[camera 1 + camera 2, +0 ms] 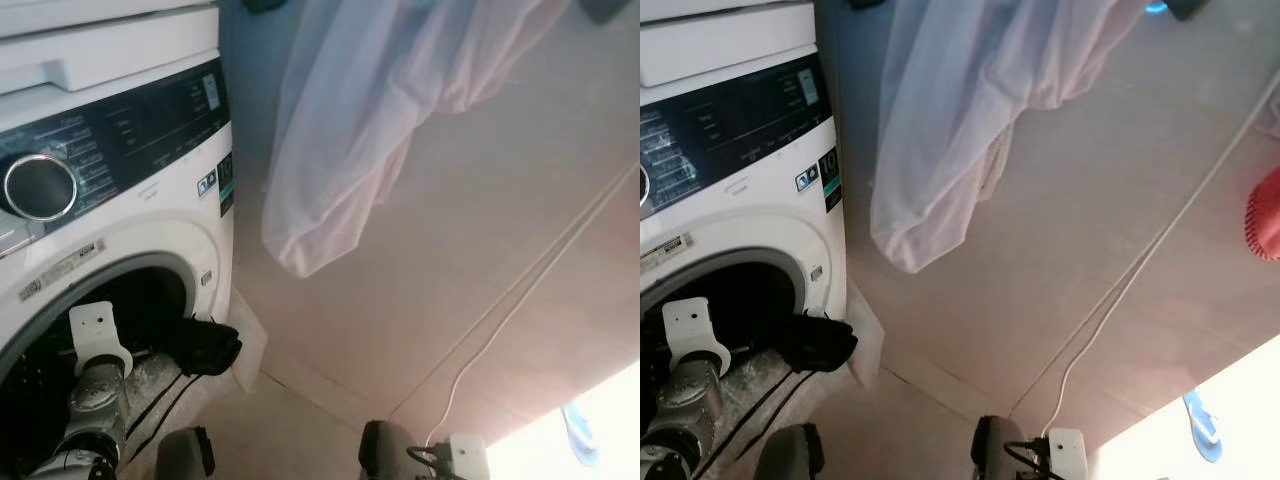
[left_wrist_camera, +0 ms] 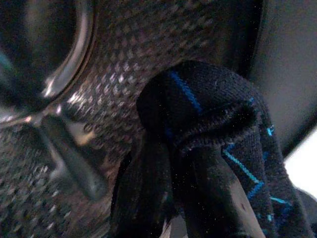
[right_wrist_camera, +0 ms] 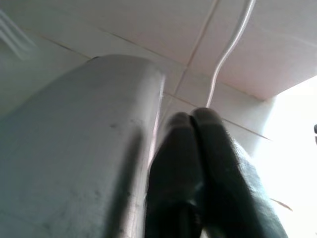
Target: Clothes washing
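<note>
A white front-loading washing machine [image 1: 120, 180] stands at the left with its round drum opening [image 1: 60, 350] dark. My left arm [image 1: 95, 390] reaches into that opening. In the left wrist view my left gripper [image 2: 195, 198] is shut on a black garment with blue lines [image 2: 208, 114], held in front of the perforated steel drum [image 2: 114, 59]. Another black thing [image 1: 208, 345] shows at the right lip of the opening. My right gripper [image 3: 193, 148] hangs low above the tiled floor, fingers pressed together with nothing between them.
A pale pink-white cloth [image 1: 370, 120] hangs from above, right of the machine. A white cable [image 1: 500, 320] runs across the tiled floor and behind my right arm. A blue slipper [image 1: 1202, 425] and a red object [image 1: 1265, 215] lie at the right.
</note>
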Controlling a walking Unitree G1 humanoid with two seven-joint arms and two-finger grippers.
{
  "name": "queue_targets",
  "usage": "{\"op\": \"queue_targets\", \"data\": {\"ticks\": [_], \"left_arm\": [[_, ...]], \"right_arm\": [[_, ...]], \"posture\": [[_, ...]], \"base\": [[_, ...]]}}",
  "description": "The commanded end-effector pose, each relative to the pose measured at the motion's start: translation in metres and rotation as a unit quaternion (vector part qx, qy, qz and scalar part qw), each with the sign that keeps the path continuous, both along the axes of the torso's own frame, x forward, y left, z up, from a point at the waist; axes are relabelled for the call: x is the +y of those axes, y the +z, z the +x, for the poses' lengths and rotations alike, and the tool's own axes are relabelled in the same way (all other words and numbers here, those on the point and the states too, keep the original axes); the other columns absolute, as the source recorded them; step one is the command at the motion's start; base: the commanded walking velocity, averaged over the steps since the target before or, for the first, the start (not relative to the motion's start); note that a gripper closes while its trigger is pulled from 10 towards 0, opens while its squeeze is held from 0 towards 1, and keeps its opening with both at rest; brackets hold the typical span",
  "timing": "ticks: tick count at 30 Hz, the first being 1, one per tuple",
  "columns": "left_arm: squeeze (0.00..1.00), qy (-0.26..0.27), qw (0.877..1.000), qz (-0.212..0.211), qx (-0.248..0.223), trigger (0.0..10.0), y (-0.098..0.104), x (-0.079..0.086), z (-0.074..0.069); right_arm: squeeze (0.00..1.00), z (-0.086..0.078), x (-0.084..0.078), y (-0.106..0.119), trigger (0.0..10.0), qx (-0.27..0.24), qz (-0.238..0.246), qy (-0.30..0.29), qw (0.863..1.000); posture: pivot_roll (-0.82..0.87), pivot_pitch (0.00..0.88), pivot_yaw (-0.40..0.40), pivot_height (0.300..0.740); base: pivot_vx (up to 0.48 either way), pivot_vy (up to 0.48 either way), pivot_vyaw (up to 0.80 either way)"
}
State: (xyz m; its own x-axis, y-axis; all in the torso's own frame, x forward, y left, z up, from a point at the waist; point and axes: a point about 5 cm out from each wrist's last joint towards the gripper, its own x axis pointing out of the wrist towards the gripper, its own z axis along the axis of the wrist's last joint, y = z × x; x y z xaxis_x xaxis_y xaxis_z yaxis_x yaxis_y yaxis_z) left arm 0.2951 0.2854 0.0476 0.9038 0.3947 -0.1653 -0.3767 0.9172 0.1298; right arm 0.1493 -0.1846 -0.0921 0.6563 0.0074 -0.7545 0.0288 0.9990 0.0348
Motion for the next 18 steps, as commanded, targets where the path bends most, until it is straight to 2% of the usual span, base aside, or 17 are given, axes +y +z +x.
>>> {"op": "queue_targets", "data": {"ticks": [1,14,18], "left_arm": [[0.0,-0.001,1.0,0.001,-0.002,10.0,0.003,-0.001,0.003],[0.0,-0.01,1.0,0.003,-0.004,10.0,0.004,-0.005,0.005],[0.0,-0.045,0.999,0.009,0.012,10.0,0.0,-0.014,0.008]], "right_arm": [[0.0,-0.021,0.02,-0.011,10.0,0.05,0.025,0.025,0.998],[0.0,-0.021,0.02,-0.011,10.0,0.051,0.025,0.027,0.998],[0.0,-0.021,0.02,-0.011,10.0,0.052,0.025,0.027,0.998]], "posture": [[0.18,0.0,-0.123,0.497],[0.18,0.0,-0.124,0.497],[0.18,0.0,-0.124,0.497]], "base": [[0.0,0.349,0.0],[0.0,0.356,0.0],[0.0,0.061,0.0]]}}
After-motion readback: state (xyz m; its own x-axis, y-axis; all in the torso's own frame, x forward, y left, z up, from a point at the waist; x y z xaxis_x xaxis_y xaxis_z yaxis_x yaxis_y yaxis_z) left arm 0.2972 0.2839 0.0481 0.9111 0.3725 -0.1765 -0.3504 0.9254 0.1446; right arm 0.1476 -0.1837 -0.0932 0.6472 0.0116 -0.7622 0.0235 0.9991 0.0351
